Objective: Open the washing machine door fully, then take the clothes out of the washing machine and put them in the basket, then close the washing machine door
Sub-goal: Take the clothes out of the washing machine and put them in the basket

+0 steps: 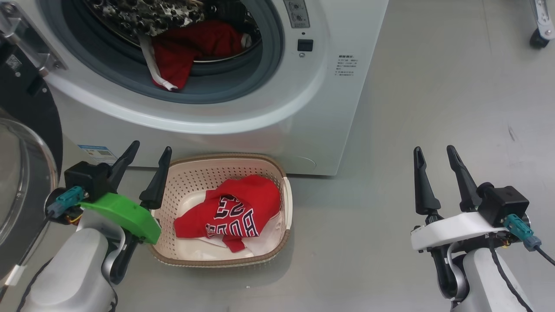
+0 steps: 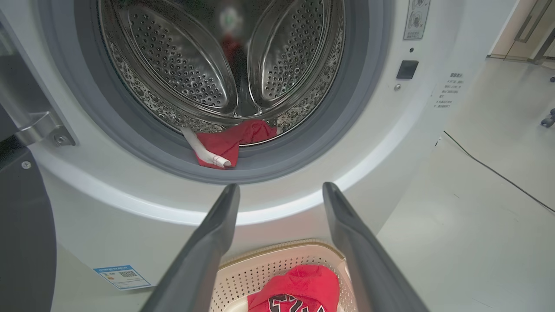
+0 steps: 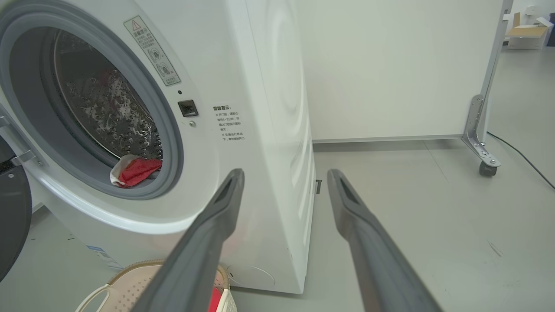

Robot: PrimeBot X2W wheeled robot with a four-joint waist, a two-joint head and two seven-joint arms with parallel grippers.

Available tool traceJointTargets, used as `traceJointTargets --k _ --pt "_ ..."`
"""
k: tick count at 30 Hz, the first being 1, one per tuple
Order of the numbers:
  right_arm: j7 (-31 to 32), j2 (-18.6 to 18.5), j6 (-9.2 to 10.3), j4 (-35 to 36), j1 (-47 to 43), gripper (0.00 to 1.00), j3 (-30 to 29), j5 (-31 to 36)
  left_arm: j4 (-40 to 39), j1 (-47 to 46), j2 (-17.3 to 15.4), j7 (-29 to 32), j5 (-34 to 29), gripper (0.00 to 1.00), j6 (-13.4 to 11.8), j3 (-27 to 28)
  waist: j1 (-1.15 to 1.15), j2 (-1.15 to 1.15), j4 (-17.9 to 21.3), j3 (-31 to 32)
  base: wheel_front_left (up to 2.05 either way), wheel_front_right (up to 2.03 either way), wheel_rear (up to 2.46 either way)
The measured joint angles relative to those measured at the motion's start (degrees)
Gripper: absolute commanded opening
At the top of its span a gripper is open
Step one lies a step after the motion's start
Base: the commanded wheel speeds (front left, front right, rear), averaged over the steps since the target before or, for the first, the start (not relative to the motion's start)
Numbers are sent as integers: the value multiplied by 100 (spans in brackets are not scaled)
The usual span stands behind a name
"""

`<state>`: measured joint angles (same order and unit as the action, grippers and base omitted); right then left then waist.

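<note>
- Left tool (image 1: 149, 156): two long dark fingers spread wide, nothing between them; by the basket's left rim, pointing at the machine front
- Right tool (image 1: 434, 156): likewise spread wide and empty, over bare floor (image 1: 433, 86), well right of the machine
- Red garment (image 1: 182, 56): soft crumpled cloth at the bottom lip of the opening, spilling from the perforated steel drum (image 2: 173, 65) over the grey rubber ring (image 1: 243, 86); lies ahead of and above the left tool, slightly left of its fingers in the left wrist view; long axis runs from drum to lip, with a white trim strip (image 1: 151, 65) hanging along it; left arm judged the nearer
- Washing machine (image 1: 277, 125): white, glossy, rounded front
- Washing machine door (image 1: 30, 112): open at far left; black rim, clear bulging glass
- Basket (image 1: 225, 157): cream perforated plastic, brown woven-look rim, on the floor just beside the machine's foot; holds a lettered red garment (image 1: 234, 208) over a white piece (image 1: 269, 242)
</note>
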<state>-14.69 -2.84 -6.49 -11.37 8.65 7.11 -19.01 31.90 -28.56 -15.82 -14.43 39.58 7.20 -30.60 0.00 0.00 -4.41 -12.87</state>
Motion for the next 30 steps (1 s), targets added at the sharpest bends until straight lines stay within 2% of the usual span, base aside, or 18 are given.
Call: traceJointTargets --k 5,13,30 --pt "0 2 -3 -25 -115 100 40 -2 -337 342 -4 0 -79 100 -7 312 0 0 -139 278 0 0 0" --pt "0 4 -18 -33 -263 100 51 -19 -870 967 96 -1 -151 100 -197 1003 0 0 -264 593 0 0 0" --pt "0 13 -48 14 -359 100 69 -63 -1528 1749 238 -1 -485 100 -234 1524 0 0 -325 708 0 0 0"
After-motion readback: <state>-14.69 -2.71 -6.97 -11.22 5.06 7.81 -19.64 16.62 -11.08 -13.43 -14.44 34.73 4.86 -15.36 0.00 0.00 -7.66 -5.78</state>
